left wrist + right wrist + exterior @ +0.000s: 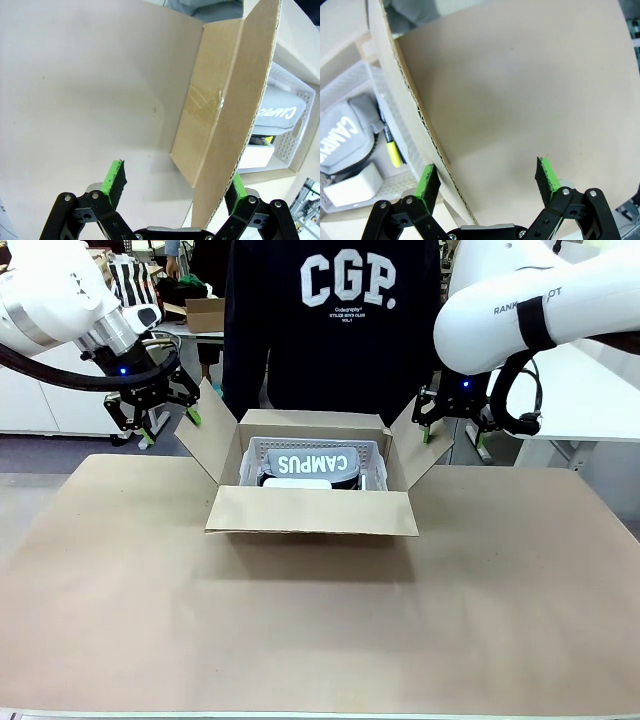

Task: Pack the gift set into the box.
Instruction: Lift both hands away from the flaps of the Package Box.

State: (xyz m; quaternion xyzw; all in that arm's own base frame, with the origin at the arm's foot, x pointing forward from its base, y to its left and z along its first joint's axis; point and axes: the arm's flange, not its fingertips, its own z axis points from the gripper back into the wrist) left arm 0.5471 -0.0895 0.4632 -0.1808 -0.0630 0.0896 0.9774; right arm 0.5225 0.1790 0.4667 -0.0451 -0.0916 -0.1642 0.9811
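Nearest us, the bench [320, 640] lies under plain brown paper. Toward its far side sits the box [312, 512] with its flaps open: the near flap is folded out flat toward us, the left and right flaps slant up and outward, and the far flap is folded back away from us. Inside the box we see a white perforated basket [372, 452]. The gift set [318, 462] lies in it, its grey face with white block letters turned up. A small white carton [297, 483] rests at the gift set's near edge, and a yellow-green pen [394, 152] lies beside it along the basket wall. The left claw [172, 423] hangs at the outer tip of the left flap with its fingers spread wide. In the left wrist view the flap's corrugated edge runs up between the green pads, close to one of them; we cannot tell whether it touches. The right claw [452, 432] is likewise spread wide at the right flap, whose edge passes just beside one pad. At the far side stands a person [335, 330] in a dark sweatshirt, right behind the box.
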